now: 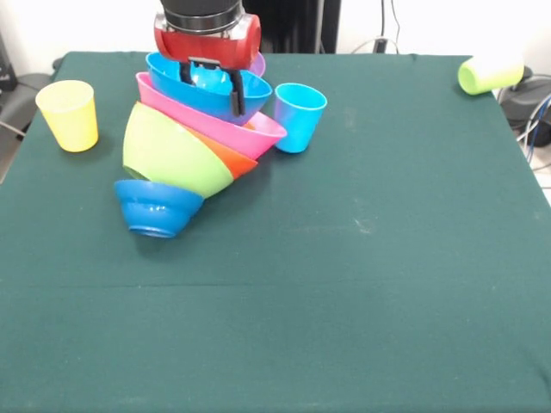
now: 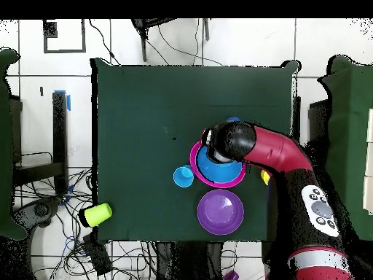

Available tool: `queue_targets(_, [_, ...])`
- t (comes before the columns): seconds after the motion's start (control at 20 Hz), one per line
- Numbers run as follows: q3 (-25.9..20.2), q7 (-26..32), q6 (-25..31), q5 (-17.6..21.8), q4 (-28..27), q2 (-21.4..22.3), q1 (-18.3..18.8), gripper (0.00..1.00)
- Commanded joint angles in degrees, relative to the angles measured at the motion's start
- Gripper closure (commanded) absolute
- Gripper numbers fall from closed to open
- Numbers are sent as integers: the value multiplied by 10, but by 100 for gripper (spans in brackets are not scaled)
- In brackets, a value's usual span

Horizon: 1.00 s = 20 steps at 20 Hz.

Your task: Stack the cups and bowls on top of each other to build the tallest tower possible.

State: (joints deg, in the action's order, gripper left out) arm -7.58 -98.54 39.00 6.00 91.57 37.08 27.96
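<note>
Your claw [image 1: 212,86] sat down inside the light blue bowl [image 1: 250,93], the top of the leaning tower [image 1: 181,155]; one dark finger [image 1: 236,99] hung over that bowl's front rim, though I could not tell whether it was gripping. The stack tilted away beneath the claw toward the small dark blue bowl [image 1: 155,206] on the desk [image 1: 362,284]. The light blue cup [image 1: 298,116] stood just beside the claw.
</note>
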Motion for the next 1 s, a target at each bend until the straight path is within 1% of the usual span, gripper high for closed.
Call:
queue_targets(0.05, [-53, 33, -40, 43, -26, -13, -3, 0])
queue_targets(0.25, [-53, 35, -29, 40, -29, -10, -3, 0])
queue_targets(0.5, [-57, 46, 11, 31, -42, -1, 0, 0])
queue_targets(0.65, [-62, 56, 30, 24, -40, 10, 9, 0])
queue_targets(0.8, [-69, 71, 57, 17, -32, 41, 20, 0])
queue_targets(1.0, [-72, 94, 110, 14, -26, 100, 29, 0])
